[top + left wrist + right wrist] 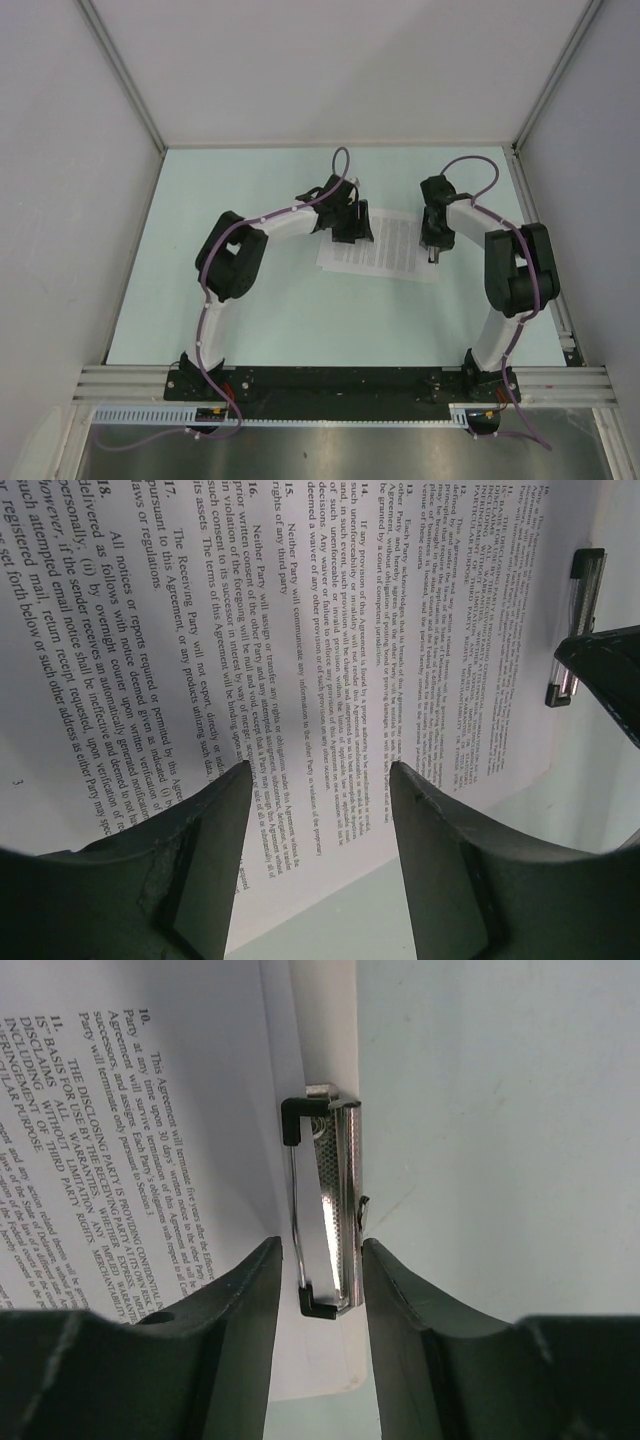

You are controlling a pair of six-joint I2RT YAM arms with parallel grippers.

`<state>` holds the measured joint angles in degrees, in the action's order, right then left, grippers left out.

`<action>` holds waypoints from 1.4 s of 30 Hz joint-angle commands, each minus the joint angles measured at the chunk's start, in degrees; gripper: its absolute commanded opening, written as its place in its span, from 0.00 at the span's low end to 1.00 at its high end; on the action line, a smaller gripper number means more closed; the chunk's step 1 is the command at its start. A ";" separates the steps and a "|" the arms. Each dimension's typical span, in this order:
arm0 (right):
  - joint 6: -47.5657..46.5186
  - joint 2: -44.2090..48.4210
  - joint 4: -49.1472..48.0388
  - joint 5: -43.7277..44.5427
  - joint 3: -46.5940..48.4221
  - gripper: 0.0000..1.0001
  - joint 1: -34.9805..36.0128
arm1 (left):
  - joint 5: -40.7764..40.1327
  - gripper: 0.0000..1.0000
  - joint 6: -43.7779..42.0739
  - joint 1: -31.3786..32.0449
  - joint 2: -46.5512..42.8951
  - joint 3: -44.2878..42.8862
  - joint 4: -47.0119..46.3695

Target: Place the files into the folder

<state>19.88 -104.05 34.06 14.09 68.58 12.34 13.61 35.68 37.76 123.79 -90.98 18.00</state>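
The right gripper sat with its jaws set narrowly either side of the near end of the metal clip. The gap was barely wider than the clip. I could not tell whether the pads were pressing on it or only bracketing it. That placement suggests the clip was the thing to be worked, so that paper could pass beneath it.

In the right wrist view, the clip sat on the bare white margin of the folder, along its 3 o'clock edge. The print on the files lay just beside the clip's wire, on its 9 o'clock side. A sheet's edge looked tucked under the wire.

The left gripper was released, its jaws wide apart over the text and holding nothing. In the top view it hung over the 10 o'clock part of the stack, opposite the clip. From there it could probably press the sheets flat or nudge them toward 3 o'clock once the clip gave way.

The files lay flat and overlapped on the folder, slightly skewed, near the middle of the bench. Which sheet was uppermost was not clear. By my reading the sheets were laid in place, at least one already under the wire. The main risk was the thin paper buckling or sliding askew if it was pushed before the clip lifted.
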 commanded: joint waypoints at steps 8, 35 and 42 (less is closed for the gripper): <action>-0.81 -2.03 -3.92 -2.57 0.16 0.26 -2.14 | -1.12 0.62 2.46 0.39 0.14 0.36 -3.15; -2.39 -1.33 -7.08 -7.14 -3.62 0.47 -5.13 | -0.42 0.62 3.08 -0.14 1.37 2.38 -2.35; -3.53 -1.77 -10.07 -10.13 -5.73 0.33 -6.10 | 0.02 0.62 3.08 -0.40 1.55 2.91 -2.62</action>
<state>17.39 -104.44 26.48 5.19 65.45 6.83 13.82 38.00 37.47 124.68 -89.60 14.76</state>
